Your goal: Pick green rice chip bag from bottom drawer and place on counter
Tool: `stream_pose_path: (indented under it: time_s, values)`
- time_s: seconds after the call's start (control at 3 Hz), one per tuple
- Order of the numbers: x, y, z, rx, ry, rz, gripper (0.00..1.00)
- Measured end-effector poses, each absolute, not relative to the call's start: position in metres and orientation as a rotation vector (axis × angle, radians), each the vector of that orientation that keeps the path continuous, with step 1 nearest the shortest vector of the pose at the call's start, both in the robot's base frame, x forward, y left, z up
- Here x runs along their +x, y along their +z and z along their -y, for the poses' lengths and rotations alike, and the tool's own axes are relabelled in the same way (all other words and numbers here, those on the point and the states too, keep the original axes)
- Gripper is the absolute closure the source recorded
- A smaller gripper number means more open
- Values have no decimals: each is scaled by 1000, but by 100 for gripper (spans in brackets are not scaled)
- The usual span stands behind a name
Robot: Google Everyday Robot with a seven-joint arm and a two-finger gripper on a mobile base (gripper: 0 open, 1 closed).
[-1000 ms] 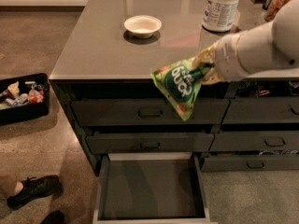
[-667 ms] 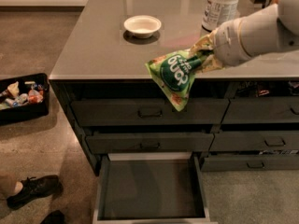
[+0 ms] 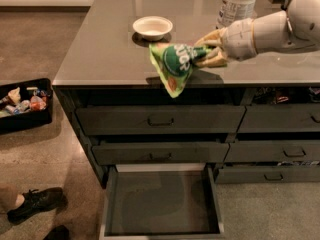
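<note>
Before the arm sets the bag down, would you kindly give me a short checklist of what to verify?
1. Grip: gripper, above the counter's front part, shut on the green rice chip bag: ok.
2. Bag out of the open bottom drawer: ok.
3. Bag fully over the counter: not ok, its lower tip hangs past the front edge.
4. Bag apart from the white bowl and white jar: ok.
5. Bag resting on the counter: cannot tell.
</note>
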State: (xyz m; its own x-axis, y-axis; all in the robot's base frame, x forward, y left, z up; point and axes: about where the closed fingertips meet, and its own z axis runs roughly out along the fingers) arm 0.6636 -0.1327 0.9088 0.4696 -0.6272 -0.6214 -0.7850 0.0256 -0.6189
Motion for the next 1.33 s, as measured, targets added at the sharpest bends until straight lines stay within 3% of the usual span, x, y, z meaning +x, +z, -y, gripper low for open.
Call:
stream_pose_path:
  time_s: [0.67, 1.33]
  values:
    - [701, 950, 151, -1392, 197, -1256, 100]
    - [742, 905, 150, -1305, 149, -1545, 100]
